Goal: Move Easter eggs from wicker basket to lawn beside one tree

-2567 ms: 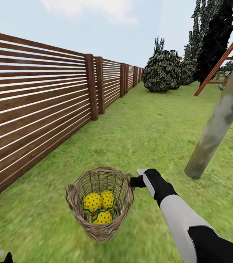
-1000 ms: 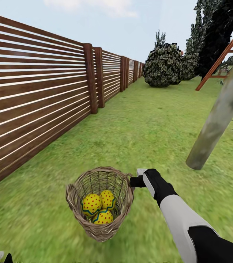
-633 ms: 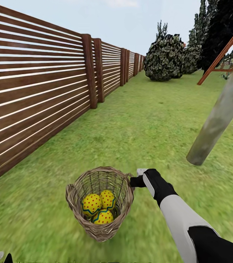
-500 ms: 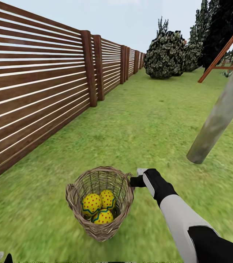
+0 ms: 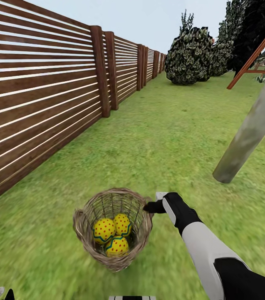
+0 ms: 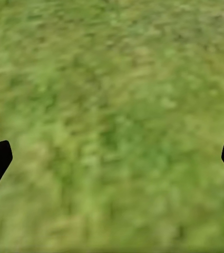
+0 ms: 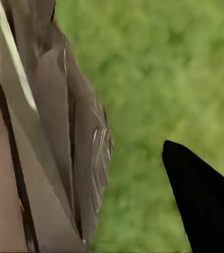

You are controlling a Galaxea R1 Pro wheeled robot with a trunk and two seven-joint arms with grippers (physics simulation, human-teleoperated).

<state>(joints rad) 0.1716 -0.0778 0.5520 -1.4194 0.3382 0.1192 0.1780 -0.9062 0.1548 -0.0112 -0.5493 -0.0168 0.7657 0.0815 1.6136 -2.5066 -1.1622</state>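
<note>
- Right gripper is clamped on the wicker basket rim, arm extended forward.
- Three Easter eggs are contained inside the basket, above the lawn.
- Left gripper fingers are spread apart over grass.

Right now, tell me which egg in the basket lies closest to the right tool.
The upper right egg in the wicker basket, nearest the right tool at the rim; the other two eggs lie farther off.

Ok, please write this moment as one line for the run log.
right gripper: shut on wicker basket rim | Easter eggs: three inside | tree: ahead right | left gripper: open above lawn
</note>
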